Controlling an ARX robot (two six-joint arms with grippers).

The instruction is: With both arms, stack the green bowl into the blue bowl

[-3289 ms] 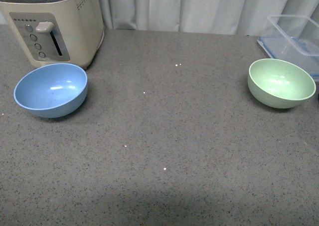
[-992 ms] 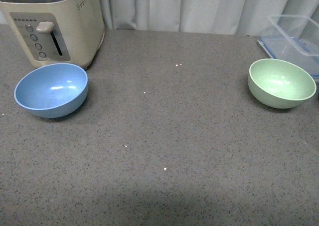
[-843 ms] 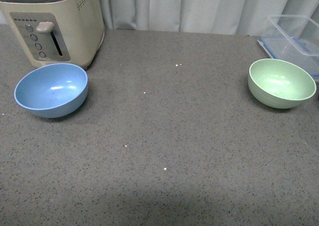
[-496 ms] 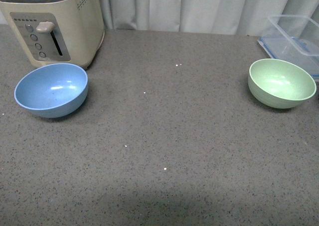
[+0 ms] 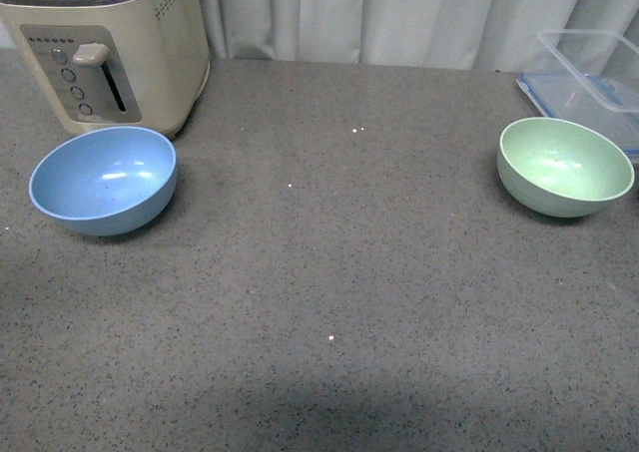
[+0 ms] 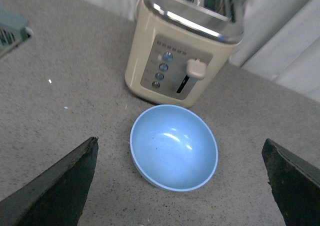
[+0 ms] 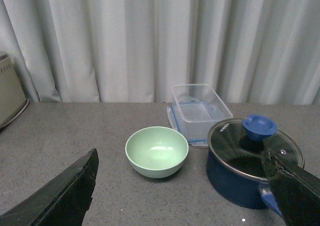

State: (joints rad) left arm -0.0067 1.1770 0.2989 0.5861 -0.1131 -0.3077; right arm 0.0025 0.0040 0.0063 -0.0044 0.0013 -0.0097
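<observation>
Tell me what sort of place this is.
Probably a kitchen counter: a toaster, a lidded blue pot and a clear food container stand on a speckled grey countertop.

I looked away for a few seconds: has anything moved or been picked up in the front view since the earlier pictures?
Nothing visibly changed. The blue bowl sits by the toaster and the green bowl by the clear container, exactly where they were, both untouched.
</observation>
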